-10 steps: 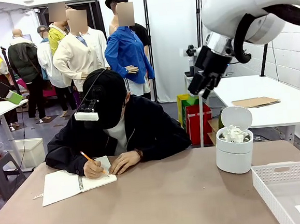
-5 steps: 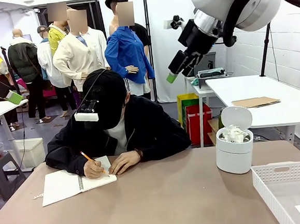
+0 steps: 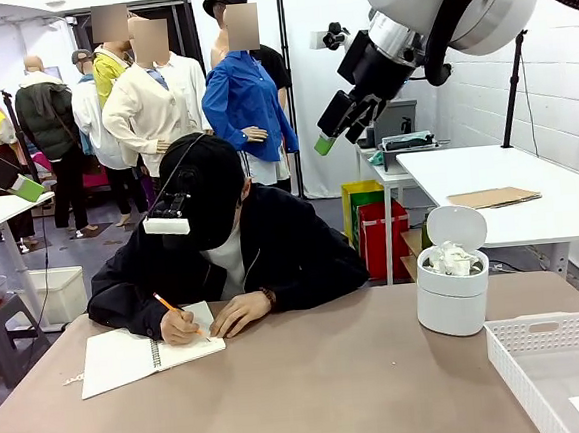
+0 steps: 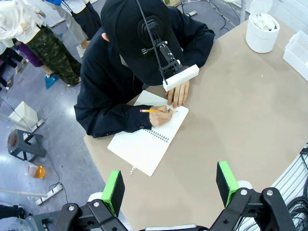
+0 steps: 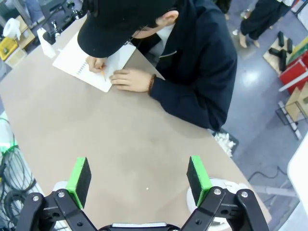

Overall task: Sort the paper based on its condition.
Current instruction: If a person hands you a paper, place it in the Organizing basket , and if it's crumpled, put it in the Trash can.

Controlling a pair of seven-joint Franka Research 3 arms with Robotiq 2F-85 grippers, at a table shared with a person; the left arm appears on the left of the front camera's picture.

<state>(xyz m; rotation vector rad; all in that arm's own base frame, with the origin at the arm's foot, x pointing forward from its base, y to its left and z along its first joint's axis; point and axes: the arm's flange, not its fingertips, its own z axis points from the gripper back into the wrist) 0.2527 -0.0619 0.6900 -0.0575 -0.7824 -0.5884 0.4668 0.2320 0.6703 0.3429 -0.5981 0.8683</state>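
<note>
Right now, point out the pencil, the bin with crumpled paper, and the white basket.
pencil (image 4: pixel 153 110), left wrist view, on its orange shaft.
bin (image 3: pixel 454 309), front view, on its white front wall.
basket (image 3: pixel 528 373), front view, on its slotted left wall.

Readable text: none could be read in any view.
Notebook (image 3: pixel 150 355): its open page was white, and no writing on it could be made out from the front or from either wrist.
White bin (image 3: pixel 454 299): its wall was plain, with no label or brand to be seen.
White tray (image 3: pixel 562 366): a small white slip lay in it, too small to tell any print.
Robot arm (image 3: pixel 453 3): its white shell bore no legible marking.
</note>
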